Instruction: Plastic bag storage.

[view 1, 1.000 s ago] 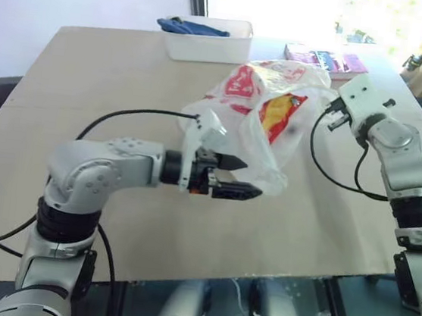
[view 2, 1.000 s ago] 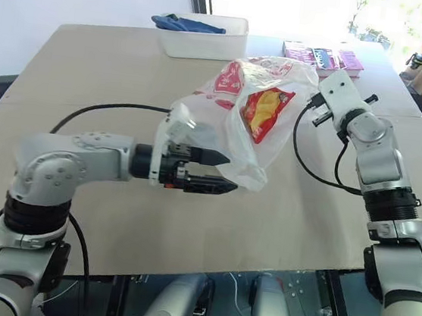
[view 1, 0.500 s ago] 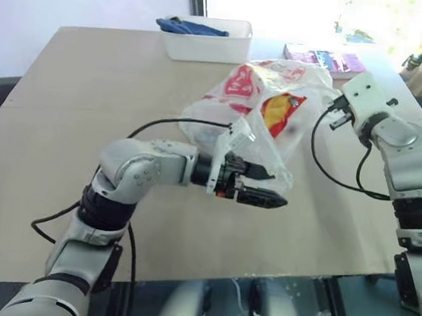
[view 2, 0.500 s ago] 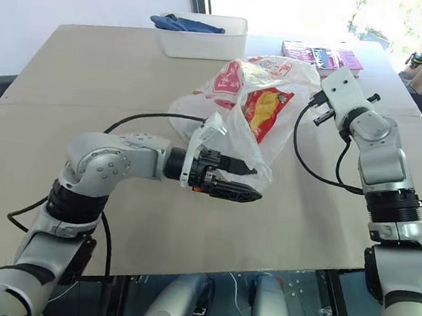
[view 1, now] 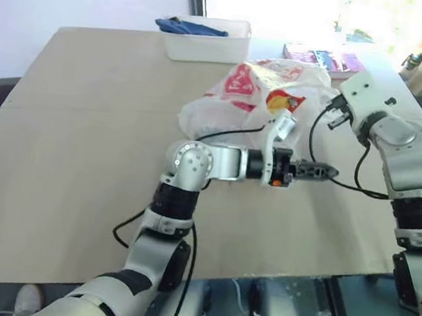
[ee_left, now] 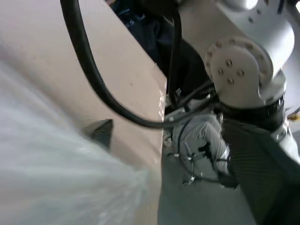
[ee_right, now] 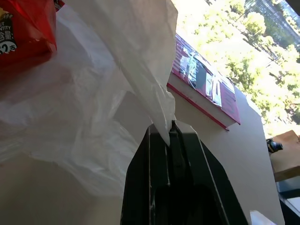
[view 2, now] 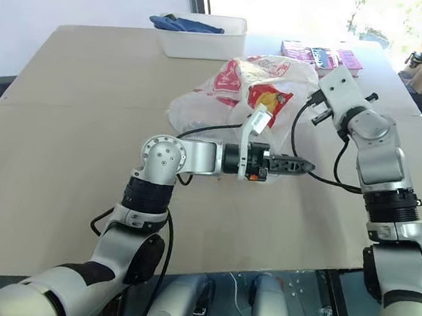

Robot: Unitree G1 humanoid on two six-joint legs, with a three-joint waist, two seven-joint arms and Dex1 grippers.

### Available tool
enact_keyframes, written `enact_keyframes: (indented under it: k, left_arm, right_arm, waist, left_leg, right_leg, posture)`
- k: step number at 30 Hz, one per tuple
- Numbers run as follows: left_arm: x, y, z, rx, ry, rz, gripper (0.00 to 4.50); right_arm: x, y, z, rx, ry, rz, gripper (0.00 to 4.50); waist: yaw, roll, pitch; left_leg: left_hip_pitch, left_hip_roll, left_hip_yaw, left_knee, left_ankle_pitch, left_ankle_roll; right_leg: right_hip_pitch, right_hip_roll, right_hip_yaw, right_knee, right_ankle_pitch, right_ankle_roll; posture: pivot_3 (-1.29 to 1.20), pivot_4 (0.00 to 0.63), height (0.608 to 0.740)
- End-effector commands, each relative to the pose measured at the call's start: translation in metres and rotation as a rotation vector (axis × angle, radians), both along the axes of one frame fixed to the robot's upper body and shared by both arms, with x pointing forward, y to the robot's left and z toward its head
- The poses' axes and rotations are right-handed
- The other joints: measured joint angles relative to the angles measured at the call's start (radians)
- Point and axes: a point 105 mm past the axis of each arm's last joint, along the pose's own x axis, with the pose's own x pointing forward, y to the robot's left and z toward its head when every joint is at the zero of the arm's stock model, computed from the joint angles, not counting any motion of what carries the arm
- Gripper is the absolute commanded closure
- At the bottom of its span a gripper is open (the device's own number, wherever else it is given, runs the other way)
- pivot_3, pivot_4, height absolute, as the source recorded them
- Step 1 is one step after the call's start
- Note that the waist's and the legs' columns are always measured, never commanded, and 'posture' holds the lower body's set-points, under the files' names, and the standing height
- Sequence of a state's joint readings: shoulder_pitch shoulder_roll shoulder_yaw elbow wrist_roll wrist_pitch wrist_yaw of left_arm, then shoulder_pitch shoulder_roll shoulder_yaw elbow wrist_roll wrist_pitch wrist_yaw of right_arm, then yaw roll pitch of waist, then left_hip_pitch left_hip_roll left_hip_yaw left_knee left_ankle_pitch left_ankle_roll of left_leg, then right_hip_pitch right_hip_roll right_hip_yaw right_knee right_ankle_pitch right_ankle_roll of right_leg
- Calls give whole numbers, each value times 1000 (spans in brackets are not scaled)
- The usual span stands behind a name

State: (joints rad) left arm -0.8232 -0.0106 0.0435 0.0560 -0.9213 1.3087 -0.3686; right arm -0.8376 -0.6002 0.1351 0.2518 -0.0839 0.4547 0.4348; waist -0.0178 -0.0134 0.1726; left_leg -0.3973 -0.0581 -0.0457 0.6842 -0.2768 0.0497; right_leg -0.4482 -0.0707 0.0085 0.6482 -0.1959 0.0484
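Swinging across to the robot's right, the left gripper (view 1: 322,171) has left the near edge of the plastic bag (view 1: 236,104) and now reaches past it, level, with its black fingers spread wide apart and nothing between them. And the bag itself sits crumpled on the middle of the tan table (view 1: 69,134), red print facing up, a red-and-yellow chips packet (view 1: 284,102) showing through its thin skin. On the far side the right gripper (ee_right: 171,133) is clamped tight on a pinch of the bag's white film (the wrist view catches it cleanly). Beyond the bag, a white tray (view 1: 209,43) with a blue cloth (view 1: 188,26) sits at the table's far edge, and a red-covered book (view 1: 325,59) lies near the far right corner.
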Motion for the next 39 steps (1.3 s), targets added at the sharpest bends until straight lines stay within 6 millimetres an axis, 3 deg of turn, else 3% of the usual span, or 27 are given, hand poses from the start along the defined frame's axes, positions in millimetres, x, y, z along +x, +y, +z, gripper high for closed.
enact_keyframes:
  k: [1,3,4,6,9,13,18,23,27,31,36,39]
  left_arm:
    - [-7,29,48,-225,-56,-32,2698]
    - [-10,54,68,-302,-84,-31,3571]
    - [-8,74,84,-344,-109,-19,4336]
    - [-3,107,109,-375,-180,30,4460]
    - [13,137,130,-339,-276,144,4460]
    - [47,155,158,-271,-408,305,4460]
    - [67,157,201,-213,-644,410,4460]
    - [76,150,223,-195,-807,473,4460]
    - [78,144,236,-219,-864,487,4460]
    - [75,137,229,-211,-850,451,4460]
    - [65,128,189,-140,-803,417,4460]
    - [55,122,134,50,-852,387,4460]
  right_arm:
    - [-4,-13,21,9,-62,-25,4500]
    - [-3,-17,27,34,-70,-30,4500]
    - [-1,-20,33,36,-84,-33,4500]
    - [3,-23,49,41,-122,-34,4500]
    - [8,-24,84,48,-218,-30,4500]
    - [4,-24,160,59,-444,-32,4500]
    - [-41,-19,271,82,-777,-11,4500]
    - [-64,-28,303,22,-893,-39,4500]
    - [-77,-37,310,-20,-913,-47,4500]
    - [-85,-37,295,-17,-871,-20,4500]
    - [-79,-55,218,19,-685,-69,4500]
    - [-82,-57,136,-26,-503,-58,4500]
  waist:
    - [-1,0,0]
    - [-1,0,0]
    - [0,0,0]
    - [0,0,1]
    - [-4,0,1]
    - [5,0,1]
    - [6,0,1]
    - [-2,0,1]
    - [-7,1,1]
    - [-19,1,1]
    - [-17,0,0]
    - [-9,1,0]
  left_leg:
    - [0,1,0,0,0,0]
    - [1,1,1,0,0,0]
    - [1,1,1,0,0,0]
    - [0,0,1,1,0,0]
    - [0,0,2,1,0,0]
    - [0,-2,2,0,0,0]
    - [-3,-3,-3,-4,0,0]
    - [-4,-3,-5,-16,0,-1]
    - [-5,-3,-3,-17,0,-1]
    - [-6,-1,-2,-16,0,-1]
    - [-6,-1,-2,-13,0,0]
    - [-6,-1,-2,-10,0,0]
  right_leg:
    - [0,0,1,1,0,0]
    - [0,0,1,1,0,0]
    - [0,0,1,1,0,0]
    - [0,1,1,2,0,0]
    - [-2,2,1,4,0,0]
    - [-1,2,-2,1,0,0]
    - [-2,0,-8,-6,0,0]
    - [-3,0,-10,-12,0,0]
    - [-6,0,-9,-15,0,0]
    - [-7,-1,-8,-10,0,0]
    - [-6,-2,-4,-6,0,0]
    - [-6,-2,-1,-3,0,1]
  posture:
    - [0,150,740]
    - [0,150,740]
    - [0,150,740]
    - [0,150,740]
    - [0,150,740]
    - [0,150,740]
    - [0,150,740]
    - [0,150,740]
    - [0,150,740]
    - [0,150,740]
    - [0,150,740]
    - [0,150,740]
